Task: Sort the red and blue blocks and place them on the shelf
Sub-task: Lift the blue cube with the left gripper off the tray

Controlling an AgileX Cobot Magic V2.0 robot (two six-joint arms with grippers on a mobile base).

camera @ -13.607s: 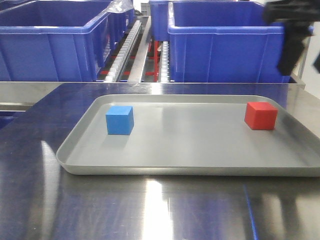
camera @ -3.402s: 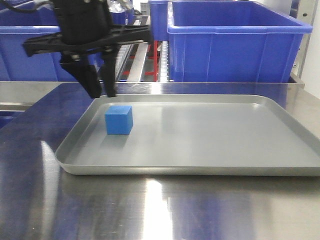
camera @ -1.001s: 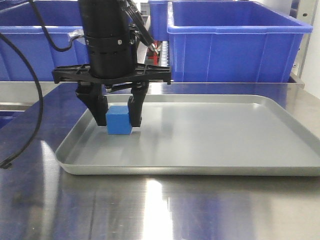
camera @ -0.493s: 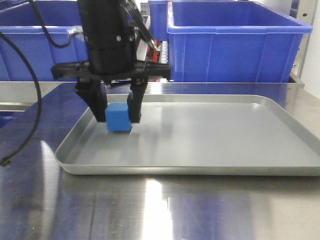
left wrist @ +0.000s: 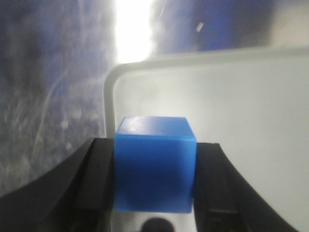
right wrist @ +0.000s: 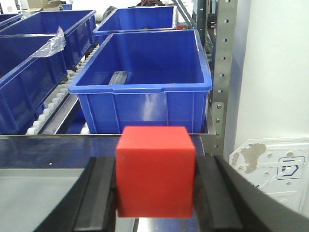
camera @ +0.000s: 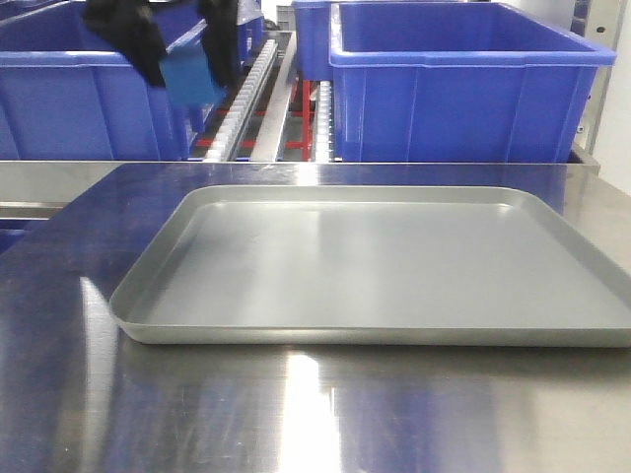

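Matte blue cube [left wrist: 154,164], matte red cube [right wrist: 155,171]

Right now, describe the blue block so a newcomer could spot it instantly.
Find the large blue bin at back left, behind the tray; the left gripper hangs before its upper edge. Between its black fingers sits the blue block: a small cube, paler than that bin, while the red block sits in the right gripper.
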